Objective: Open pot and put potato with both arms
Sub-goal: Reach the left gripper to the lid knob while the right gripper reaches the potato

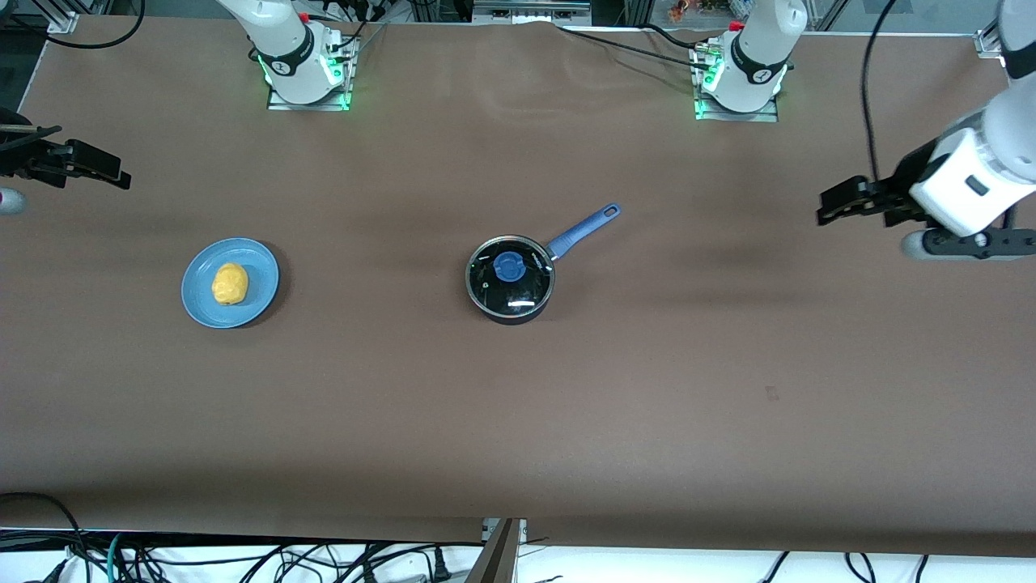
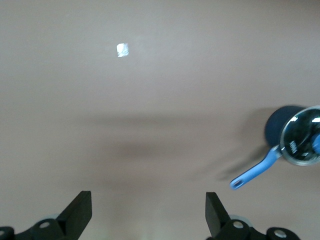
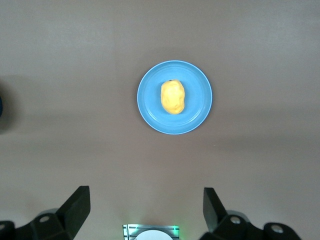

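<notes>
The black pot [image 1: 510,279] stands mid-table with its glass lid on, its blue knob [image 1: 508,266] on top and its blue handle [image 1: 584,228] pointing toward the left arm's base. It also shows in the left wrist view [image 2: 300,142]. The yellow potato [image 1: 230,283] lies on a blue plate [image 1: 194,283] toward the right arm's end, and shows in the right wrist view [image 3: 173,97]. My left gripper [image 1: 827,209] hangs open and empty over the left arm's end of the table [image 2: 148,210]. My right gripper [image 1: 113,172] hangs open and empty over the right arm's end [image 3: 146,207].
The two arm bases [image 1: 307,73] [image 1: 740,81] stand along the table's edge farthest from the front camera. Cables [image 1: 243,559] lie off the table's nearest edge. A small bright patch [image 2: 122,49] shows on the brown tabletop in the left wrist view.
</notes>
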